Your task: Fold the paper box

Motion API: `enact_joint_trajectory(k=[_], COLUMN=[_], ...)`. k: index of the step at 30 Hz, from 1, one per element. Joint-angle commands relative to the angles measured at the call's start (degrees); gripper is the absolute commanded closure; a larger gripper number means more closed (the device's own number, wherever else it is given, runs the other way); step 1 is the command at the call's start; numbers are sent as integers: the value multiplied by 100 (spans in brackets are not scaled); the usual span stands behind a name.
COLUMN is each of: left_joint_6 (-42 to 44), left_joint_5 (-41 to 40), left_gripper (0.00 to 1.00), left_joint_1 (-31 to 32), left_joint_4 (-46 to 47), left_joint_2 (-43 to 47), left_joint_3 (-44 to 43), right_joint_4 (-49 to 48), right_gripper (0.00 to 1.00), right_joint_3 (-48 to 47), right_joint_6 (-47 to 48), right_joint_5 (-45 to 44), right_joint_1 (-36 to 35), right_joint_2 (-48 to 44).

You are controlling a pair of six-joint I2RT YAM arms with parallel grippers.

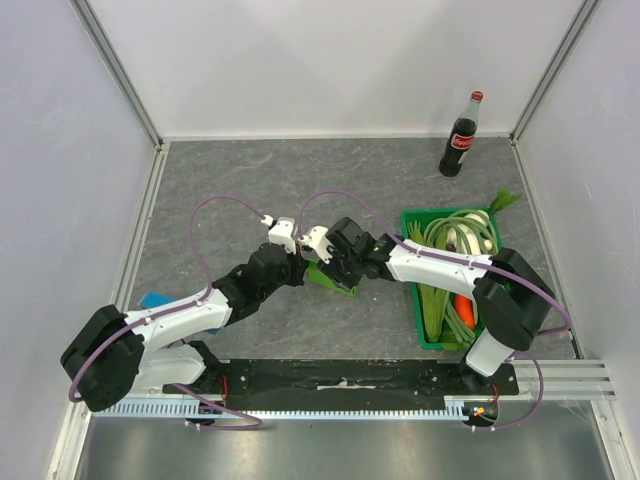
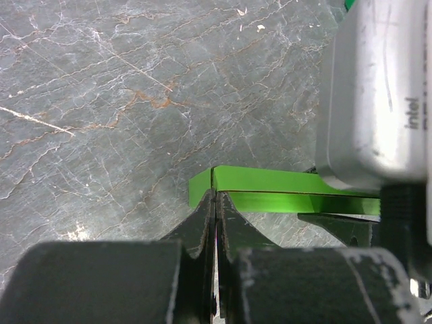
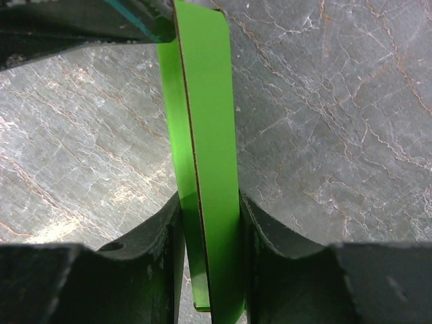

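The paper box is a lime-green folded card held just above the grey stone tabletop at mid-table, between both arms. My left gripper comes from the left. In the left wrist view its jaws are shut on the thin edge of the paper box at a crease. My right gripper comes from the right. In the right wrist view the paper box stands edge-on as two layers, and the right gripper is opening around it.
A green crate of vegetables stands at the right, under the right arm. A cola bottle stands at the back right. A small blue block lies at the left by the wall. White walls enclose the table.
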State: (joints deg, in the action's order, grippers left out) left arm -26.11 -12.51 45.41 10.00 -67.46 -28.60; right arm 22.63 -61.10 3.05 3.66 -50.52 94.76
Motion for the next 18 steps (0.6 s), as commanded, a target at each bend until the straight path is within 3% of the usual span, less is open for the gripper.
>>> enact_joint_trajectory(k=[1,8,18], left_joint_6=[-166,-430,-641], left_joint_5=[30,-207,-489], left_gripper=[98,98,98], left_joint_1=[109,117,188], left_joint_4=[-349,-841,-1404], left_joint_2=[-48,-171,-443], left_joint_3=[197,-206,-585], right_joint_4=[-435,-216,398], right_gripper=[59,35,25], right_joint_3=[-104,-139,291], right_joint_6=[-129,-585,-1781], right_joint_5=[-313,-331,-577], right_joint_1=[16,34,130], right_joint_2=[-46,-352,-1345])
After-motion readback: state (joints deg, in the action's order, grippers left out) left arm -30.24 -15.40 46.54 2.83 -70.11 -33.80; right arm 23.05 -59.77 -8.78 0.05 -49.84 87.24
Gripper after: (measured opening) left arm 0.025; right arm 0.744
